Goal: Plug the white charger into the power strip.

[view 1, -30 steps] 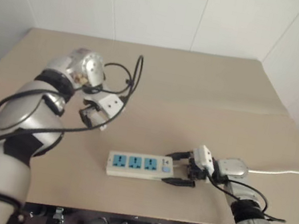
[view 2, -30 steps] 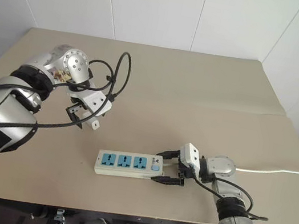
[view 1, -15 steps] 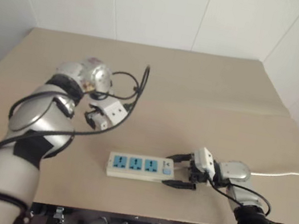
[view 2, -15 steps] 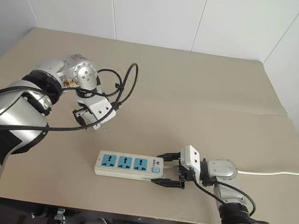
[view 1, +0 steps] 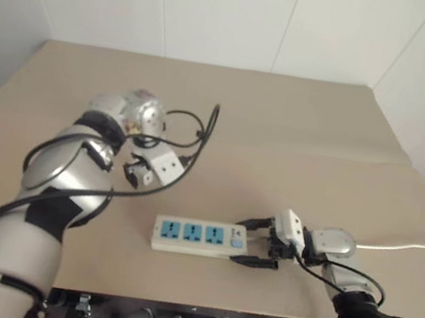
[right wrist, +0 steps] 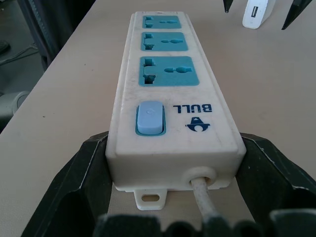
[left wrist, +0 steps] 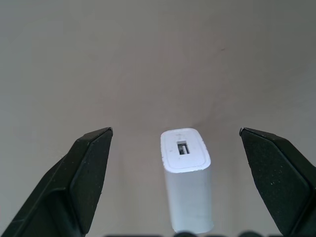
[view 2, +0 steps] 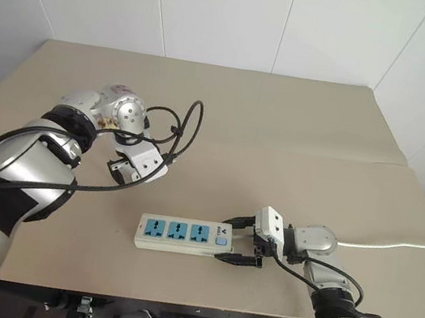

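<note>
We are at the pick-up step — the charger is not yet in hand. It stands on the worktop, its port end facing up at the left wrist camera, between the two fingers of our left claw, which is spread wide and touches neither side of it. From the head views the left claw points down over that spot, off to the left of the strip and apart from it.

The strip lies near the front edge of the worktop, three blue outlets up, switch at its right end. Our right claw brackets that switch end, a finger along each side; the fingers sit close against the casing, though we cannot tell whether they press it.

Next, we judge, the left claw needs to come lower around the charger, close squarely on its sides so it does not tip, then lift and carry it to an outlet. Its prongs are hidden — we cannot tell which way they face.
</note>
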{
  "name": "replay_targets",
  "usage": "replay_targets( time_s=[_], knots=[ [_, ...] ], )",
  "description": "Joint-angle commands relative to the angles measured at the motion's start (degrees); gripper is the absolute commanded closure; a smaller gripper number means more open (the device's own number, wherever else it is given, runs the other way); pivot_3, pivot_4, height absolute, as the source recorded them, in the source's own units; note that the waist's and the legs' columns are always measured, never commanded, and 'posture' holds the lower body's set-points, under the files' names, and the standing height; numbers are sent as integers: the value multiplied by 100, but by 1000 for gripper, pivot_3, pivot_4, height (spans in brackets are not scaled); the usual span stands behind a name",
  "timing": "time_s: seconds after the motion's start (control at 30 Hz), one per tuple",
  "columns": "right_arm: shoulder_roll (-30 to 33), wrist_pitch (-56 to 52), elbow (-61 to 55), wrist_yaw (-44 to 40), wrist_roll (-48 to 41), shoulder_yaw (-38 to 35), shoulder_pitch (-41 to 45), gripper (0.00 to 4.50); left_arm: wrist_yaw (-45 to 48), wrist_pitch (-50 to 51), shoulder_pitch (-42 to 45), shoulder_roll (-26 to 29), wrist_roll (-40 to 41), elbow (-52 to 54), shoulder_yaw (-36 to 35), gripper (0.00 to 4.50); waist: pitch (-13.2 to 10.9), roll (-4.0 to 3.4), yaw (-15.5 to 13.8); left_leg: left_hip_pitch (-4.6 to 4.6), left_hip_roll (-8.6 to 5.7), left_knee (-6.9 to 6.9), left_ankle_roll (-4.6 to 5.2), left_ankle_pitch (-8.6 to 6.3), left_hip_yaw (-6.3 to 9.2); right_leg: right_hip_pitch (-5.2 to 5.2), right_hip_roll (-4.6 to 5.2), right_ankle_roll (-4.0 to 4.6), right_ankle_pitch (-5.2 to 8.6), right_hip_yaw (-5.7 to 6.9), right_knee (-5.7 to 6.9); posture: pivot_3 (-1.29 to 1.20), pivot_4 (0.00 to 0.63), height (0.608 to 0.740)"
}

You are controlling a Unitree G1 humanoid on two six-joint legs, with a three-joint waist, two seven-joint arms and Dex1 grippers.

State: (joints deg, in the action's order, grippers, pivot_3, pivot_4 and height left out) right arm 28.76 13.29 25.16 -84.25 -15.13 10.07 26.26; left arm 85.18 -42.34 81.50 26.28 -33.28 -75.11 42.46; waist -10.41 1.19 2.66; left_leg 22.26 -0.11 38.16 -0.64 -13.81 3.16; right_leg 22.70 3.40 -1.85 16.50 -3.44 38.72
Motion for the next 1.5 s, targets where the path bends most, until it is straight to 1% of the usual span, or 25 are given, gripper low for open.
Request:
replay_targets(
  time_s=[0.03,0.4,0.7,0.77,0.83,0.97,1.03,1.07,1.1,1.2,1.33,1.5],
  knots=[
    [82,-64,31,36,195,107,-127,1086,60,-101,20,-11,-12,4,-136,0,0,0,0,0,0,1,0,0,0,0,0,0,0,0,2,0,150,740],
    [101,-67,-1,109,245,124,-174,1086,-355,-191,7,2,-483,-21,-20,0,0,0,-3,-1,0,13,0,0,1,-2,0,-1,0,0,13,0,150,740],
    [118,-77,17,141,260,121,-159,1086,-435,-80,-12,-58,-627,-72,-19,0,0,1,-5,-1,-1,16,0,0,1,-3,0,-1,0,0,16,0,150,740],
    [122,-90,8,152,258,121,-162,1086,-524,-106,-2,-48,-742,-71,59,388,0,1,-4,-2,-1,16,0,0,1,-3,0,-1,0,0,16,0,150,740],
    [129,-96,6,170,264,123,-164,1086,-702,-131,1,-40,-866,-71,128,902,1,1,-3,-5,-1,16,0,0,1,-6,0,-1,0,0,17,0,150,740],
    [147,-103,-4,191,273,129,-171,1086,-1047,-60,15,-53,-1104,-98,252,2178,1,2,0,-12,-1,16,0,0,1,-13,0,-1,1,0,16,0,150,740],
    [154,-110,-8,210,273,136,-173,1086,-1129,1,-11,-89,-1101,-122,211,2711,1,1,1,-20,-1,16,0,0,1,-21,0,-1,1,-1,16,0,150,740],
    [157,-115,-13,222,271,141,-174,1086,-1155,22,-22,-104,-1102,-131,196,3104,1,1,0,-21,-1,16,0,0,1,-22,0,-2,1,-1,16,0,150,740],
    [164,-118,-20,231,271,145,-179,1086,-1191,29,-28,-112,-1127,-133,202,3385,1,1,-2,-23,-1,16,0,0,1,-24,0,-2,1,-1,17,0,150,740],
    [188,-124,-42,237,263,148,-194,1086,-1235,5,-54,-117,-1128,-131,170,3445,1,2,-8,-31,-2,16,0,0,1,-32,0,-3,2,-1,17,0,150,740],
    [220,-147,-74,221,239,144,-209,1086,-1115,-65,-24,-186,-668,-85,-268,3445,1,2,-14,-30,-2,17,0,0,1,-33,1,-3,2,-1,19,0,150,740],
    [258,-155,-96,163,223,165,-206,1086,390,49,235,-255,790,59,-1423,3445,0,4,-19,-21,-3,23,0,0,4,-32,1,-3,1,2,15,0,150,740]
  ],
)
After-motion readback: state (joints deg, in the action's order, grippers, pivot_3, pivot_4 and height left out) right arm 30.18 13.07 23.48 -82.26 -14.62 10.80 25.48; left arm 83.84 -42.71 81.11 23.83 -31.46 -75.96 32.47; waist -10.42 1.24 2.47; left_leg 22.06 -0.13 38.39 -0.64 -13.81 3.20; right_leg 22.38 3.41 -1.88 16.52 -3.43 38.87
